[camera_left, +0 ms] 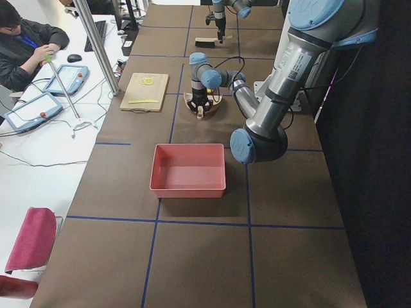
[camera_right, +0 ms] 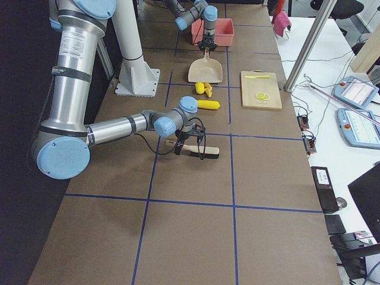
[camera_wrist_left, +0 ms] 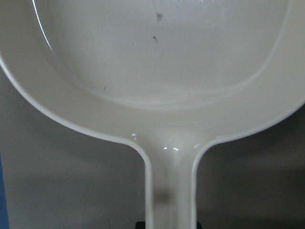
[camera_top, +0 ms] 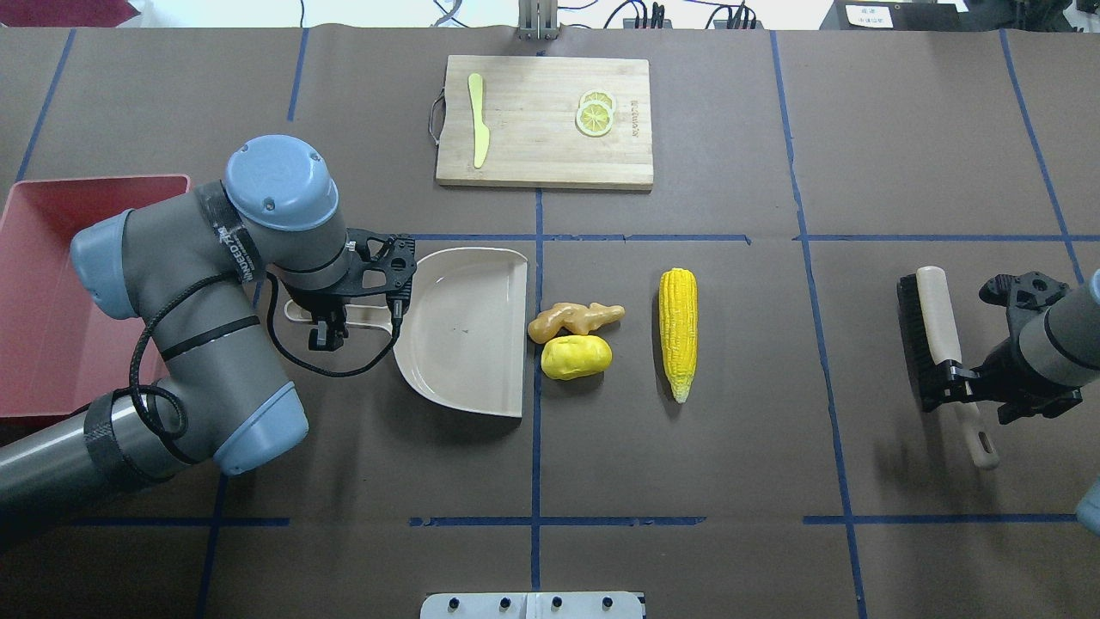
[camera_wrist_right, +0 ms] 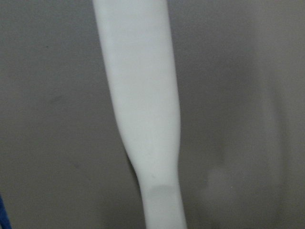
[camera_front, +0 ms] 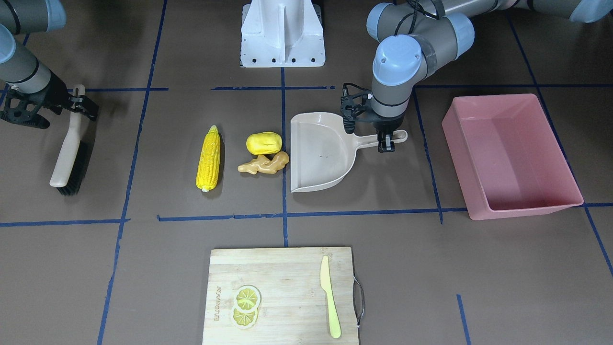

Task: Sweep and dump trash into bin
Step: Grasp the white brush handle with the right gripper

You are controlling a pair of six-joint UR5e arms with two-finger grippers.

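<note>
The trash lies mid-table: a yellow corn cob [camera_front: 209, 158], a yellow potato-like lump [camera_front: 264, 142] and a tan ginger root [camera_front: 265, 164], the last two at the open mouth of a beige dustpan [camera_front: 318, 153]. My left gripper [camera_front: 385, 141] is shut on the dustpan handle [camera_wrist_left: 169, 191], and the pan rests flat. The empty pink bin [camera_front: 527, 211] stands past the handle. My right gripper [camera_top: 967, 383] is open over the handle [camera_wrist_right: 143, 95] of a brush [camera_top: 928, 327] lying on the table, well away from the corn [camera_top: 678, 331].
A wooden cutting board [camera_front: 282, 287] with lemon slices [camera_front: 245, 304] and a pale yellow knife [camera_front: 330, 297] sits at the operators' side. The white robot base [camera_front: 282, 33] is at the opposite edge. Blue tape lines cross the brown table cover.
</note>
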